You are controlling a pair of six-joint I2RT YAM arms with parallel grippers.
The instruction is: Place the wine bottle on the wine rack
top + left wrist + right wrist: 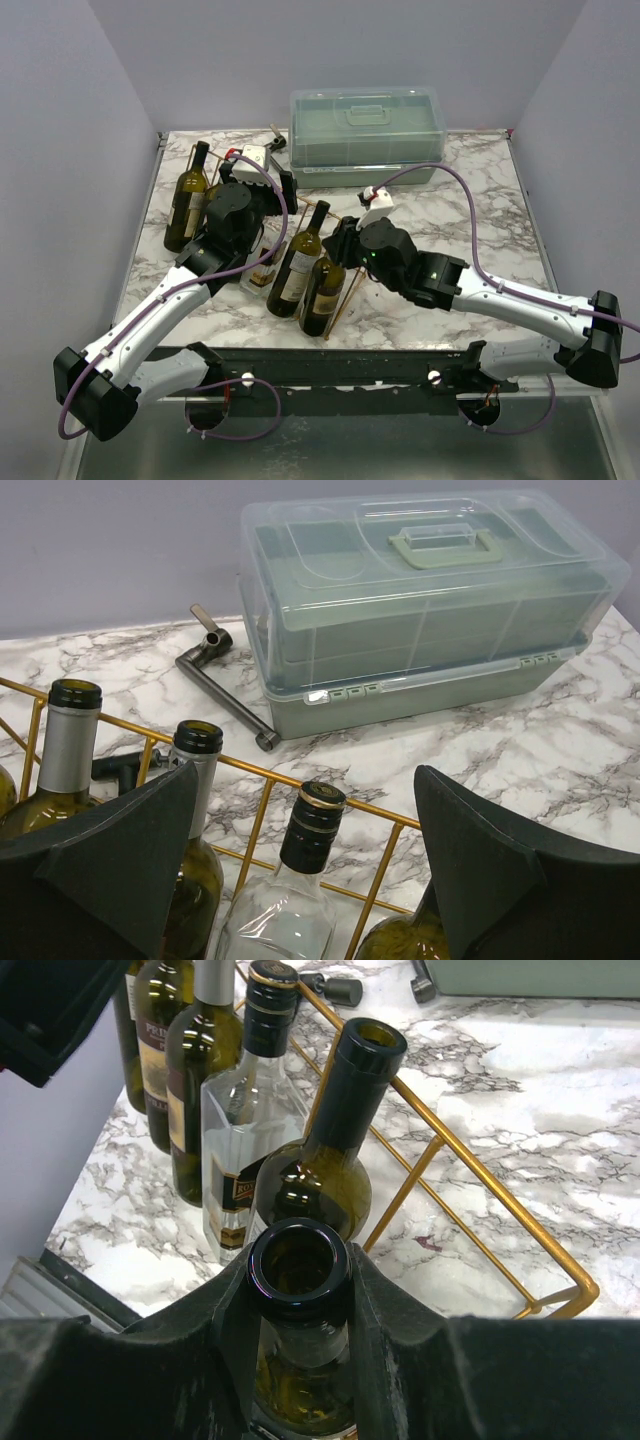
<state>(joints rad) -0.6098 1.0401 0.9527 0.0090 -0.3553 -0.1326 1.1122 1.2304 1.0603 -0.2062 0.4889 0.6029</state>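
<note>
My right gripper (300, 1260) is shut on the open neck of a dark green wine bottle (304, 1390), seen from straight above its mouth. In the top view that wine bottle (324, 290) leans at the near end of the gold wire wine rack (346, 298), next to the right gripper (342, 246). The wine rack (452, 1210) holds other bottles: an open green one (338, 1150) and a clear one with a black cap (240, 1130). My left gripper (310, 865) hangs open above the clear bottle (290, 900), touching nothing.
A translucent green lidded box (365, 125) stands at the back of the marble table (450, 215), with a metal crank tool (215, 675) lying beside it. Another green bottle (189, 195) is at the rack's left end. A silver-capped bottle (68, 745) sits left of the left gripper.
</note>
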